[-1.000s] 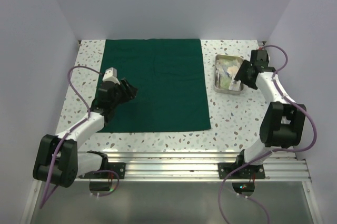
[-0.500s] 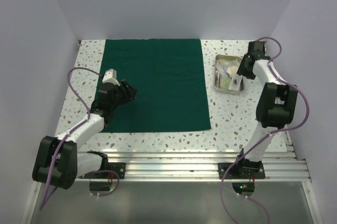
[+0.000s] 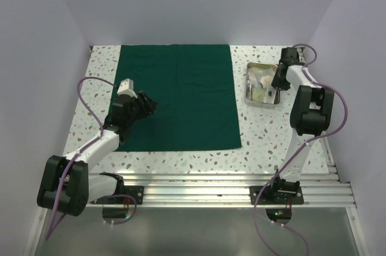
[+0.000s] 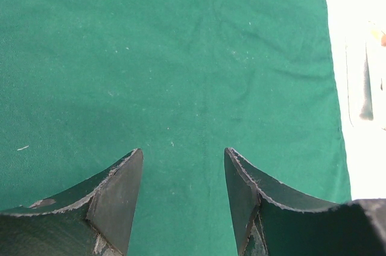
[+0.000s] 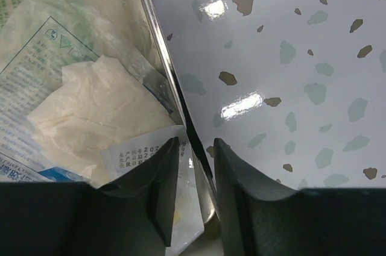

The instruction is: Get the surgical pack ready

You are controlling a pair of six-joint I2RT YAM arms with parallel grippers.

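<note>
A large dark green cloth [image 3: 178, 96] lies flat across the middle of the table. My left gripper [image 3: 151, 105] hovers over its left part; in the left wrist view it [image 4: 184, 156] stands open with only cloth [image 4: 181, 57] between the fingers. A small steel tray [image 3: 248, 84] sits to the right of the cloth, holding gauze pouches [image 5: 90, 105]. My right gripper [image 3: 273, 92] is at the tray's right side. In the right wrist view it [image 5: 197, 147] has closed in on the tray's wall [image 5: 158, 39], one finger inside on a pouch corner, one outside.
The speckled tabletop [image 3: 265, 141] is bounded by white walls on the left, back and right. The aluminium rail [image 3: 199, 187] with both arm bases runs along the near edge. A purple cable [image 3: 90, 81] loops beside the left arm.
My right gripper has swung toward the tray's right edge and narrowed its jaws around the tray wall. The left arm, the cloth and the tray have not moved.
</note>
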